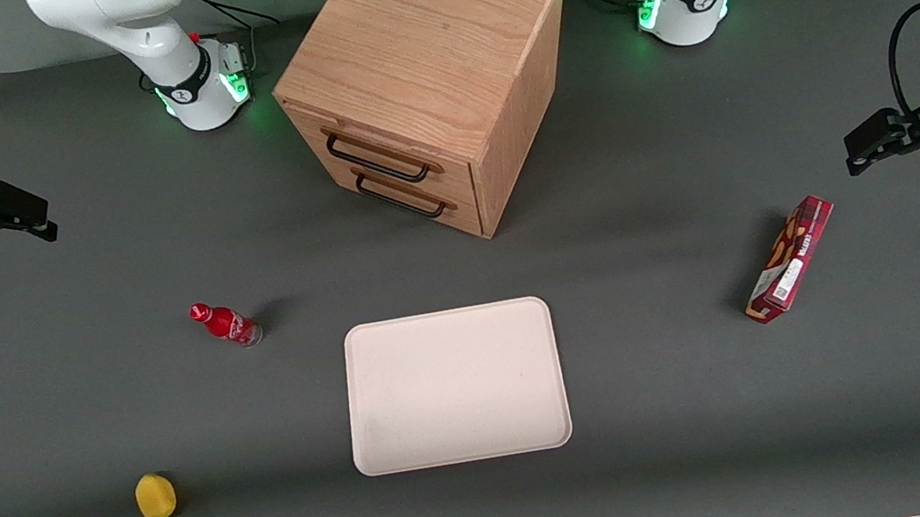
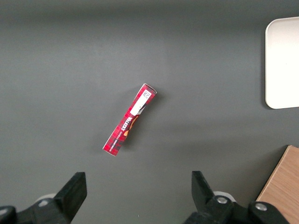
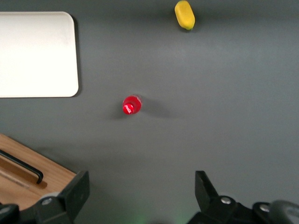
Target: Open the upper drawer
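My gripper [image 1: 6,212] hangs fingers spread, well clear at the working arm's end — smooth grey table [image 1: 682,462] open all around. The upper drawer [image 1: 385,156] sits flush in the oak cabinet [image 1: 428,44] — black bar handle [image 1: 374,154] free.

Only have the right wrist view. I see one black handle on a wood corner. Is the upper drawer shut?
Observer: Yes. The front view shows the upper drawer flush with the lower drawer. Neither is pulled out.
Operator: Where is the gripper relative to the cabinet?
Observer: The gripper hangs toward the working arm's end of the table. It is well apart from the cabinet, and the drawer fronts are angled toward it.
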Motion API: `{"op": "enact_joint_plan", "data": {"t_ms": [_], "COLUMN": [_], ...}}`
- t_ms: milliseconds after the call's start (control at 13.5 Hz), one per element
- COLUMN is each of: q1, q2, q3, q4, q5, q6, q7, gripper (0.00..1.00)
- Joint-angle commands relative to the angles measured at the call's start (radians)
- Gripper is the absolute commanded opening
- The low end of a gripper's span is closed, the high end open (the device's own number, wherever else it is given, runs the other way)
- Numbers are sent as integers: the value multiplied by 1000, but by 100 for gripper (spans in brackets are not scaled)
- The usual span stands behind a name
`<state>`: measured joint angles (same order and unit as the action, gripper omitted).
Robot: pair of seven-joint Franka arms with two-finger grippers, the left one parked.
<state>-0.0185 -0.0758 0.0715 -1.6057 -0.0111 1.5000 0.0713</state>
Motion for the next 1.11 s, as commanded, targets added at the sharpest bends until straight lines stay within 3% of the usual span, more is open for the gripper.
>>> {"op": "enact_joint_plan", "data": {"t_ms": [0,148,296,667,1037], "q1": [6,5,5,5,6], "q2": [1,-1,-2,50,157], "q3": [16,65,135,361,442], "q4": [38,47,56,78,78], "q5": [25,61,158,238,321], "q6": [-82,-109,-115,-80,-32], "q7": [-19,-19,-22,-47,-227], "gripper": [100,100,100,100,100]}}
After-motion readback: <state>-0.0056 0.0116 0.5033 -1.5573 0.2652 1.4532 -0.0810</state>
